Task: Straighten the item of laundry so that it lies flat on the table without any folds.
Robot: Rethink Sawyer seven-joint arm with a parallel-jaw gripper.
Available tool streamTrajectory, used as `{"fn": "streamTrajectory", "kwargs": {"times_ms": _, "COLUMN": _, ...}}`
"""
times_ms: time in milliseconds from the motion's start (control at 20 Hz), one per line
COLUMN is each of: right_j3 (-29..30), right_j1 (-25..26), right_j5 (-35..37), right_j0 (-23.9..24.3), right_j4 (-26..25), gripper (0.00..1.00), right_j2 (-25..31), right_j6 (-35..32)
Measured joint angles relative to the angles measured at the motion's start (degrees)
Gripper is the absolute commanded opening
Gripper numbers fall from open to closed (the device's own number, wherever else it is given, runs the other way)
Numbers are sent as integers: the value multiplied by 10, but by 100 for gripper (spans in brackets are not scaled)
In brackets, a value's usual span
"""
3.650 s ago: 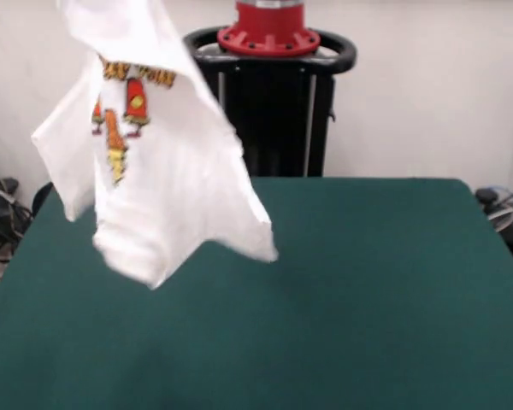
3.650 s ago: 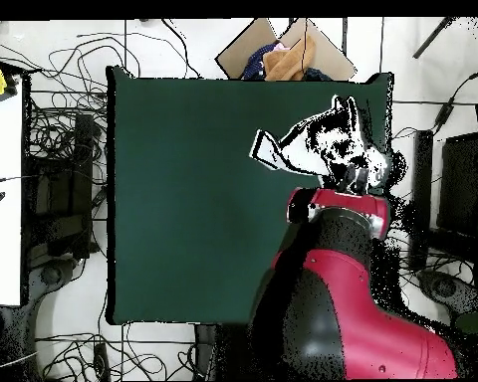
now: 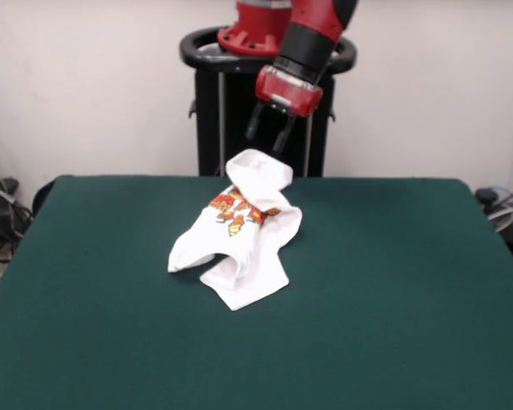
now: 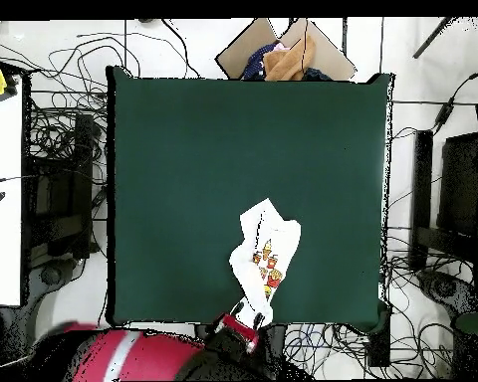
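The item of laundry (image 3: 239, 231) is a small white T-shirt with red, orange and yellow prints, lying crumpled and folded over itself on the far middle part of the table (image 3: 393, 282). One bunched end of it rises in a hump toward the robot. My gripper (image 3: 268, 137) hangs just above that hump, open and holding nothing. In the overhead view the shirt (image 4: 266, 254) lies near the table's (image 4: 183, 179) bottom edge, with the gripper (image 4: 245, 323) at its lower end.
The black pedestal (image 3: 265, 102) stands behind the table's far edge. Cables and equipment lie on the floor around the table (image 4: 54, 199). A cardboard box with cloth items (image 4: 283, 55) sits beyond the table's top edge in the overhead view.
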State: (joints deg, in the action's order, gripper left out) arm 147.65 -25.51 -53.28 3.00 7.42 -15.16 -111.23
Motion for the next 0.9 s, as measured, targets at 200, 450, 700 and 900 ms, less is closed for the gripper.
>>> {"fn": "streamTrajectory", "kwargs": {"times_ms": 200, "right_j3": -5, "right_j1": -113, "right_j5": 204, "right_j0": 20, "right_j4": 0, "gripper": 100, "right_j2": 11, "right_j6": 0}}
{"fn": "streamTrajectory", "kwargs": {"times_ms": 450, "right_j3": -28, "right_j1": -198, "right_j5": 387, "right_j0": 20, "right_j4": -11, "gripper": 100, "right_j2": 11, "right_j6": 0}}
{"fn": "streamTrajectory", "kwargs": {"times_ms": 700, "right_j3": -68, "right_j1": -210, "right_j5": 408, "right_j0": 23, "right_j4": -33, "gripper": 100, "right_j2": 11, "right_j6": 0}}
{"fn": "streamTrajectory", "kwargs": {"times_ms": 900, "right_j3": -129, "right_j1": -193, "right_j5": 387, "right_j0": 37, "right_j4": -53, "gripper": 100, "right_j2": 12, "right_j6": 0}}
